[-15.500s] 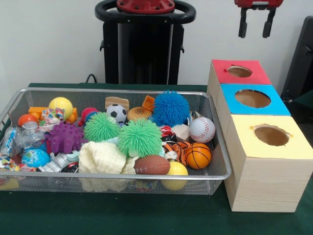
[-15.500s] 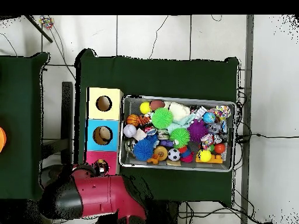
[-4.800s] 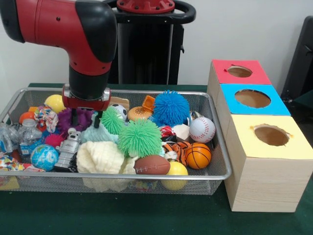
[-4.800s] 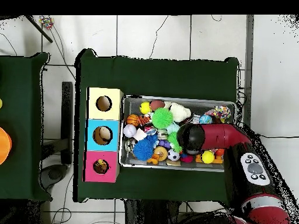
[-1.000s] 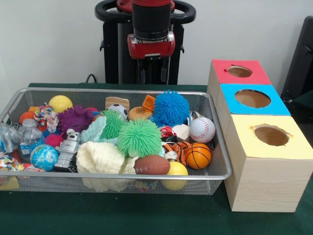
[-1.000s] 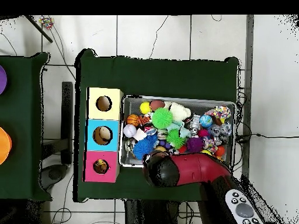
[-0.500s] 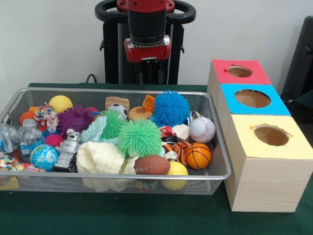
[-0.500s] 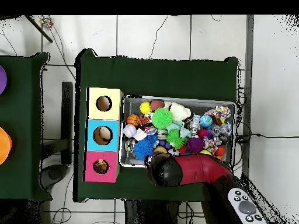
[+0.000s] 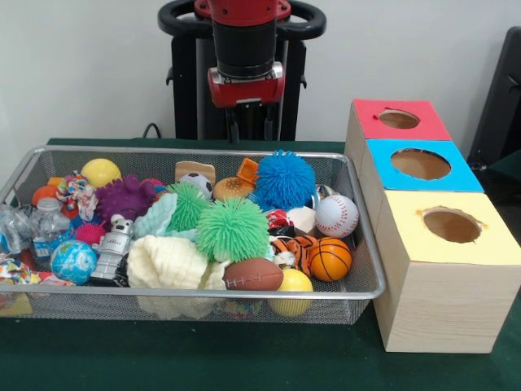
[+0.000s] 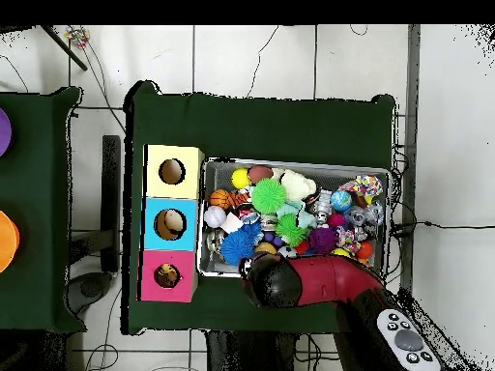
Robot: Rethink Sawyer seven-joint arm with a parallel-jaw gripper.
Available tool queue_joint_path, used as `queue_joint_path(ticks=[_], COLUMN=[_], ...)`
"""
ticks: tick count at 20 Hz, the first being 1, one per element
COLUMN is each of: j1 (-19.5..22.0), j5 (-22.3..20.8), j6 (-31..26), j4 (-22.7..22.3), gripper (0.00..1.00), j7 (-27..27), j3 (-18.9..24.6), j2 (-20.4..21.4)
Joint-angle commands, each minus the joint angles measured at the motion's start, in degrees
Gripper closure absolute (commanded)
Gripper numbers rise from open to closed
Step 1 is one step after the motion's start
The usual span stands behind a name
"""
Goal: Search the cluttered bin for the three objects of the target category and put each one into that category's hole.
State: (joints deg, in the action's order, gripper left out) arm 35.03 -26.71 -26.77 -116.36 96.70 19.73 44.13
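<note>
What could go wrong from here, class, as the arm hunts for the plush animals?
1. The tiger plush lies wedged between the basketball and football, so a grasp may catch a ball instead.
2. The red hole is the farthest box from the camera, next to the blue hole; a drop could miss.
3. The end effector hangs behind the bin, holding nothing visible.

packed edge to edge: wire bin, toys heaped above rim. open above red-surround hole. tiger plush wedged between basketball and football.

Green table – wire bin, wooden box side by side.
</note>
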Motion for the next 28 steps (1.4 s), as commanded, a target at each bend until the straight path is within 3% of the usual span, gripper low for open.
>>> queue_joint_path(ticks=[1, 15, 28], j1=[2.1, 2.6, -0.1], j5=[0.6, 0.1, -0.5], j6=[1.6, 2.7, 4.0], j4=[3.4, 4.2, 5.9], gripper=[0.0, 0.0, 0.0], j7=[0.8, 1.1, 3.5], j3=[3.8, 4.2, 2.3], j2=[-1.7, -3.3, -4.3])
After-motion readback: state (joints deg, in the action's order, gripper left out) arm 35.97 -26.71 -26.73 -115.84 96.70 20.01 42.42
